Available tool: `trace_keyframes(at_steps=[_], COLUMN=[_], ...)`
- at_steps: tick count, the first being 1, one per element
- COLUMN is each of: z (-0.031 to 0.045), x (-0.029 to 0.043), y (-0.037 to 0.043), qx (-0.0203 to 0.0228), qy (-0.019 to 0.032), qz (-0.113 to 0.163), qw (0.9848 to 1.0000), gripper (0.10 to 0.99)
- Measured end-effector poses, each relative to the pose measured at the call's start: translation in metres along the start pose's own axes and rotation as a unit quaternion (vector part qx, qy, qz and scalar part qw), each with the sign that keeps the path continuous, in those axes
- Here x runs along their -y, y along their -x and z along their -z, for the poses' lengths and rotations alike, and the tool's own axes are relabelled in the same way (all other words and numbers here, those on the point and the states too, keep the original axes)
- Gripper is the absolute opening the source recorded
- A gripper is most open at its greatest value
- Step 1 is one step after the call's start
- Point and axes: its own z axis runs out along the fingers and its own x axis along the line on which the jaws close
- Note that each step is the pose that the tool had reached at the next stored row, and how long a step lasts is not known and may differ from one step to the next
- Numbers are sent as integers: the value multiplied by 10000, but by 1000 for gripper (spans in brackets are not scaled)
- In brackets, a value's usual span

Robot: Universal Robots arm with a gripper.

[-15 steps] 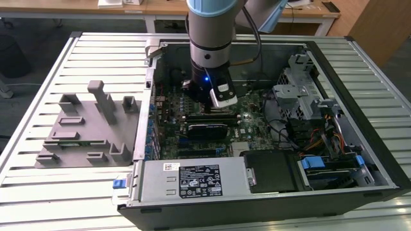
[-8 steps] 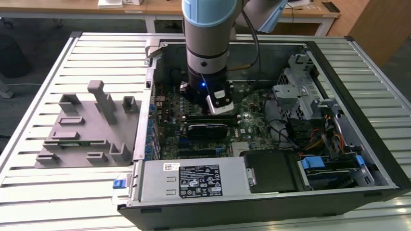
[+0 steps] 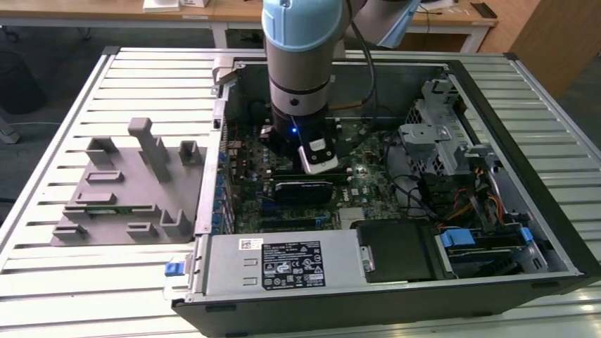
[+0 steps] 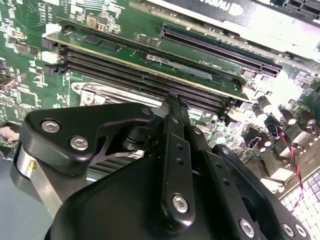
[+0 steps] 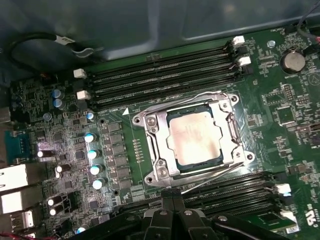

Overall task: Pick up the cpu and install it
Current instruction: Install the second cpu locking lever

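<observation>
1. The arm (image 3: 298, 63) is reached down into the open case (image 3: 526, 141), over the middle of the board (image 3: 362, 183), because the socket lies there.
2. The cpu (image 5: 194, 138) is seen in the first wrist view seated flat in the socket (image 5: 152, 150), its silver top framed by the metal bracket. Judged from this, the placing appears to be done already.
3. The bracket is seen down around the chip, and thin wire levers are laid along its sides; whether they are latched cannot be told.
4. The gripper (image 5: 172, 202) is held just beside the socket's edge, over the memory slots (image 5: 165, 75), not over the chip. Its fingers (image 4: 176, 120) are pressed together with no gap and nothing between them, so the claw is closed and empty.
5. In the second wrist view the closed tips are pointed down at the slots (image 4: 150, 80), near the socket's rim. The shut fingers may be meant as a narrow pusher, though this is only a judgement.
6. A grey fixture (image 3: 131, 190) is set on the table (image 3: 94, 282) beside the case, at the exterior view's left.
</observation>
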Motion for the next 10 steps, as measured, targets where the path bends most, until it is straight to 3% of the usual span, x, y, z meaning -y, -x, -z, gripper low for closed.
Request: trace_keyframes(at_steps=[7, 10], z=[-53, -75], x=[19, 27], y=[-48, -67], qx=[-13, -29], qy=[58, 121], qz=[0, -2], qw=[10000, 9999], gripper=[106, 106])
